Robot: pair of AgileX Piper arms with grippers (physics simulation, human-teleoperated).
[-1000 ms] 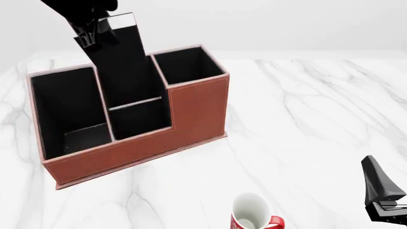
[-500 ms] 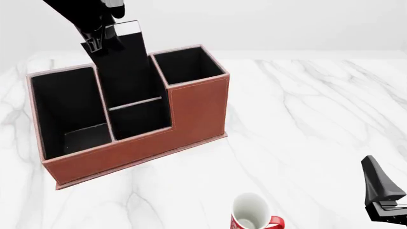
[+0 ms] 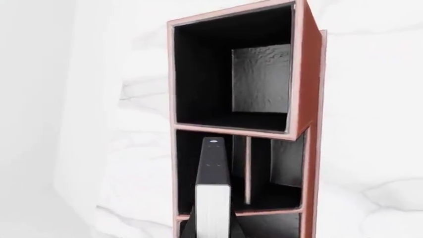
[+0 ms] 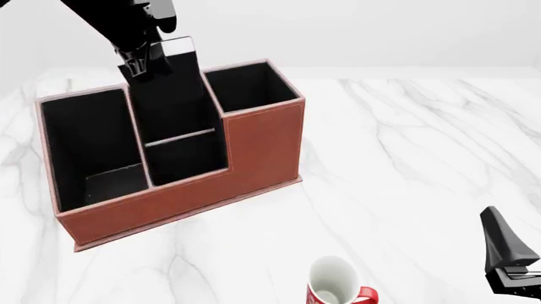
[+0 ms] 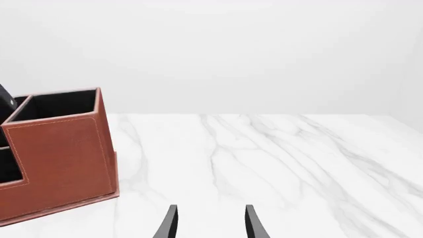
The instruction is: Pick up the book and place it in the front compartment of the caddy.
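Observation:
The black book (image 4: 169, 79) with white page edges stands nearly upright, and my left gripper (image 4: 139, 60) is shut on its upper end. Its lower end dips into the reddish-brown caddy (image 4: 253, 145), in the middle section behind the thin divider. The low-walled front compartment (image 4: 187, 158) lies just in front of that divider and holds nothing. In the left wrist view the book (image 3: 213, 198) points down into the caddy (image 3: 305, 74), beside the divider and not in the front compartment (image 3: 281, 168). My right gripper (image 5: 211, 224) is open and empty, low at the front right (image 4: 507, 263).
A white-and-red mug (image 4: 334, 285) stands at the front edge, right of the caddy. The long black-lined section (image 4: 89, 145) is at the caddy's left and a tall square section (image 4: 249, 85) at its right. Bare marble table (image 4: 406, 158) stretches to the right.
My left gripper has moved down and slightly right with the book, sinking it deeper into the caddy's middle section. The right arm has not moved.

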